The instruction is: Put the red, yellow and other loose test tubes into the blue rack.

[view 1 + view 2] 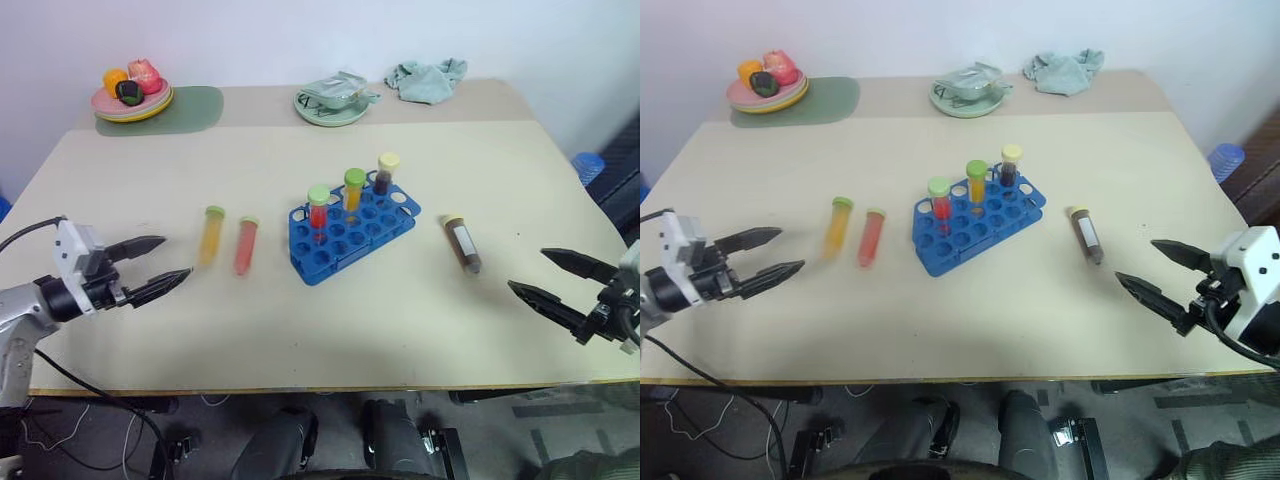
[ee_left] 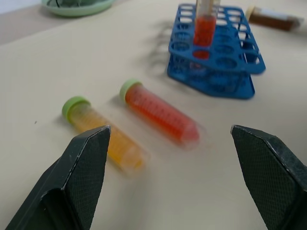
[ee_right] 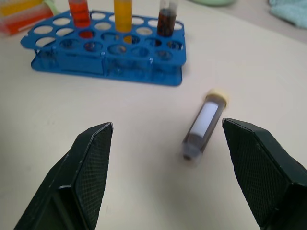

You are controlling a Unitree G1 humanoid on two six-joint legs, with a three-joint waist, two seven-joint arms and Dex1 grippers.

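- A beige table point(image 1: 300, 330) spans the scene.
- A stack of plates point(image 1: 133, 104) sits at its far left corner, on a dull green mat point(image 1: 190, 108).
- Toy food point(image 1: 133, 80) lies on the plates: an orange piece, a pink piece and a dark one.
- A pale green plate point(image 1: 330, 110) stands at the far middle, holding a crumpled wrapper point(image 1: 338, 89).
- A teal cloth point(image 1: 427, 79) lies bunched just right of that plate.
- Black cables point(image 1: 90, 440) trail on the floor below the table's near left edge.

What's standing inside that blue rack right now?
Three capped tubes stand upright in the blue rack: a red tube, an orange-yellow tube and a dark tube. The other holes look empty. The tubes' lower ends are hidden inside the rack.
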